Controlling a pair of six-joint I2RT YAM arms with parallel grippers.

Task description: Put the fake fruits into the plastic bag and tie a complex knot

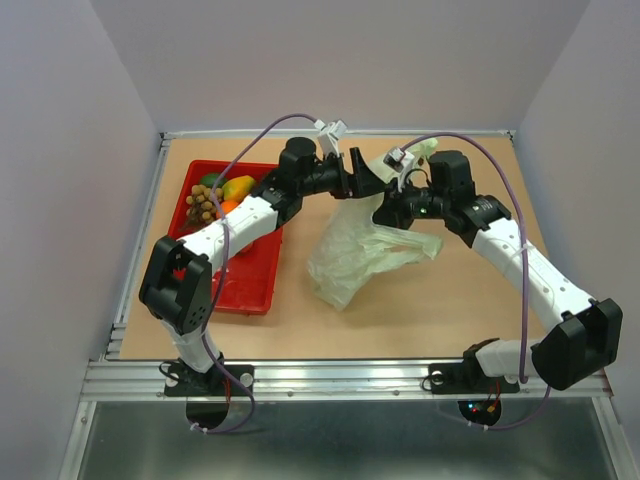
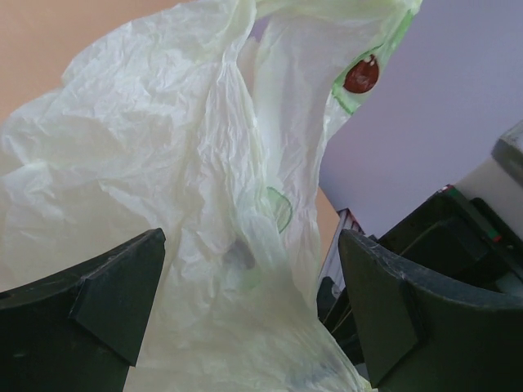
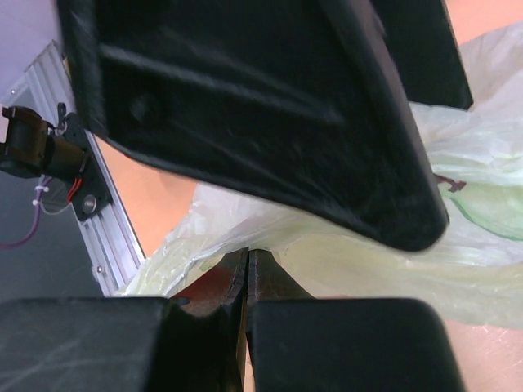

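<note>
Plastic bag point(image 1: 360, 255) hangs crumpled above mid-table, apparently empty and not knotted. The right gripper point(image 3: 248, 265) pinches its edge, and the left gripper point(image 2: 252, 253) is spread wide at the plastic. Fruits point(image 1: 222, 192) sit in the red tray point(image 1: 245, 280), so filling and tying both remain.

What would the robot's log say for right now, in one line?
left gripper: open, bag between fingers | right gripper: shut on bag | fruits: in tray

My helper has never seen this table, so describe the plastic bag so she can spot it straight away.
Start at the tan table. Right of the red tray, near the middle, hangs the bag. It alone is pale green, crinkly and see-through.
</note>
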